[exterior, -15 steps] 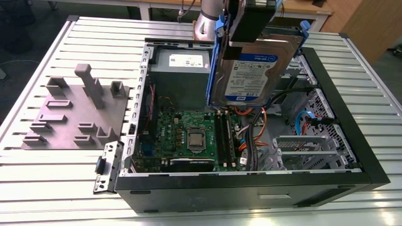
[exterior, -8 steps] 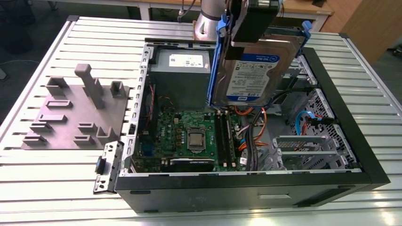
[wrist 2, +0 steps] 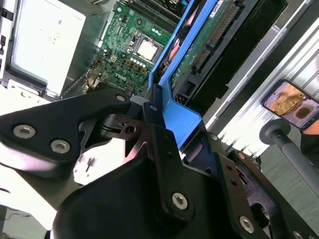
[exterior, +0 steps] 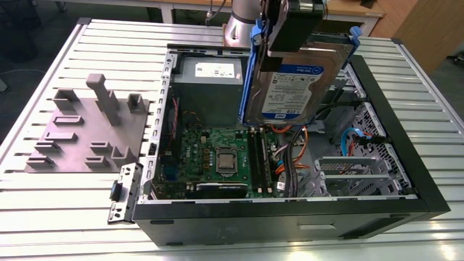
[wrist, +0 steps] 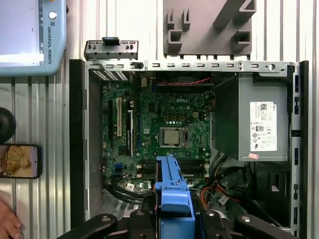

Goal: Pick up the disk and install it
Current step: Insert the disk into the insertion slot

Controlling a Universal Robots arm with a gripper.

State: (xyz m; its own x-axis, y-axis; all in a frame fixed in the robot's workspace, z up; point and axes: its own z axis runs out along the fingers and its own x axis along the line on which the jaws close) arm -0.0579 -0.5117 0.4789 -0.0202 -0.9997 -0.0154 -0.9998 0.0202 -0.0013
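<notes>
Claw (exterior: 294, 32): black, matte, jointed links with silver screw heads; clenched on the upper edge of the disk, above the open case; black fingers (wrist 2: 149, 127) pinching the blue bracket in the second wrist view.
Disk (exterior: 297, 87): flat silver-grey rectangle, held upright and slightly tilted in the air over the middle of the case, clear of the board below; white-and-blue label facing the exterior view; blue plastic bracket (wrist: 173, 191) framing its edges; green circuit underside and a row of connector pins seen in the second wrist view.
Computer case (exterior: 406, 163): black metal box lying on its side, lid off, perforated steel bays at the exterior view's right.
Motherboard (exterior: 217, 155): green, densely populated, square silver processor at centre.
Power supply (exterior: 210, 89): plain grey metal box with a white printed sticker, at the far left corner of the case in the exterior view.
Cables (exterior: 294, 149): orange, red and blue bundles, beneath the disk.
Fixture plate (exterior: 83, 128): matte grey block with raised posts and slots, left of the case in the exterior view.
Surface (exterior: 65, 201): ribbed aluminium slats.
Phone (wrist: 20, 161): lit screen, lying beside the case in the first wrist view.
Hand (wrist: 7, 224): at the frame's edge, near the phone in the first wrist view.
</notes>
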